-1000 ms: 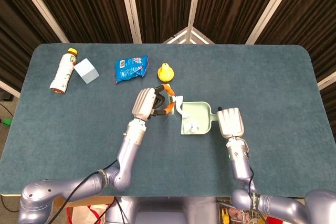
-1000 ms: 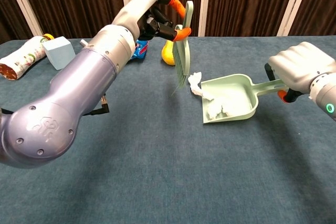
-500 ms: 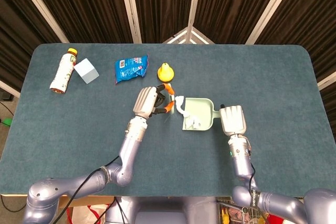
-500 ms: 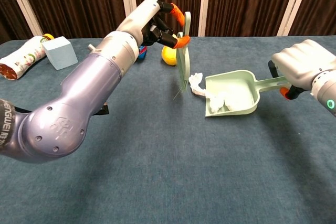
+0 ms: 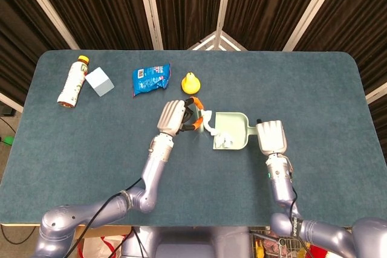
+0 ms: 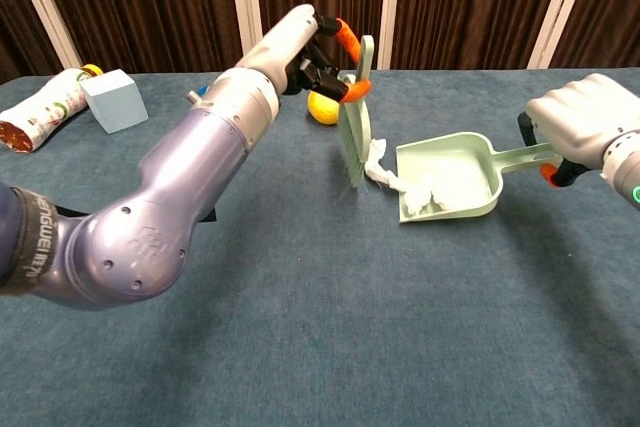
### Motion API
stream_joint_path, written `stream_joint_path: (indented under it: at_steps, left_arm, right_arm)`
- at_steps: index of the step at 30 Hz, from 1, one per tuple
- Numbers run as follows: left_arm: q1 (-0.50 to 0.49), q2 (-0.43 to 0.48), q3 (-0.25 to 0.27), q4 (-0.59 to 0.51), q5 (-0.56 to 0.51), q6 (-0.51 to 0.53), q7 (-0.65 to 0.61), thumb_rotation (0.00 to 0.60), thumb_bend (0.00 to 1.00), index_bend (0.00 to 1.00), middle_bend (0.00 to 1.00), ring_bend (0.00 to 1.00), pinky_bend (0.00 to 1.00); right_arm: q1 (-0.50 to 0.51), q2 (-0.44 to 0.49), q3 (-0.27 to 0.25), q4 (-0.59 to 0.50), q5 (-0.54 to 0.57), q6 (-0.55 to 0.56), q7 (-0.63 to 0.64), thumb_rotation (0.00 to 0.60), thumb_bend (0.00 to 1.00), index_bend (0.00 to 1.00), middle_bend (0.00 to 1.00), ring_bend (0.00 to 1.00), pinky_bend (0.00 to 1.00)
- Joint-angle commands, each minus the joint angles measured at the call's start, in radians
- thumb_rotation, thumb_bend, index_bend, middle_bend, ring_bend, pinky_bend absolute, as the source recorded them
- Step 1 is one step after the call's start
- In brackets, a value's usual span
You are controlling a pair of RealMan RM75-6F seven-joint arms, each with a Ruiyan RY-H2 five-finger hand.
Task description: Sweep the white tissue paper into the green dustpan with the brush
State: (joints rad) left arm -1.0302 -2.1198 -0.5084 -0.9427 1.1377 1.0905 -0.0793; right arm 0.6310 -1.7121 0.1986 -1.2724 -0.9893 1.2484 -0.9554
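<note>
Left hand [image 6: 305,42] grips the brush [image 6: 355,112] by its pale green handle, bristles down on the tabletop [image 6: 300,327] just beside the dustpan's mouth. Right hand [image 6: 585,127] is closed around the handle of the green dustpan [image 6: 455,182], holding it flat. One wad of white tissue paper [image 6: 428,199] already lies inside the pan; a second piece [image 6: 382,165] sits at the lip, half in, touching the bristles. Judging from this, the job is mostly done: one short push should carry that last piece over the edge.

Probably a lab or studio, dark curtained backdrop [image 5: 109,4], blue felt-covered table [image 5: 314,89]
</note>
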Motion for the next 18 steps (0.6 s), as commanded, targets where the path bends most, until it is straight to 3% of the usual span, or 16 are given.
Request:
stream_joint_path:
  at_steps: [1,10,18]
  left_arm:
    - [-0.014,-0.019,-0.003,0.022,-0.005,-0.006,-0.001,0.6,0.42,0.78,0.99,0.99,1.0]
    - [-0.055,-0.069,-0.017,0.072,-0.008,-0.01,-0.002,0.6,0.39,0.78,0.96,0.98,1.0]
    - [-0.085,-0.105,-0.027,0.032,-0.012,-0.015,0.009,0.6,0.38,0.78,0.95,0.98,1.0]
  right_arm:
    - [-0.001,0.003,0.0,0.003,-0.001,-0.003,0.005,0.6,0.54,0.61,0.82,0.84,0.88]
    - [-0.001,0.008,-0.003,0.004,-0.012,-0.01,0.021,0.6,0.54,0.61,0.82,0.84,0.88]
    - [-0.005,0.023,0.003,-0.018,-0.001,-0.003,0.01,0.6,0.54,0.61,0.82,0.84,0.88]
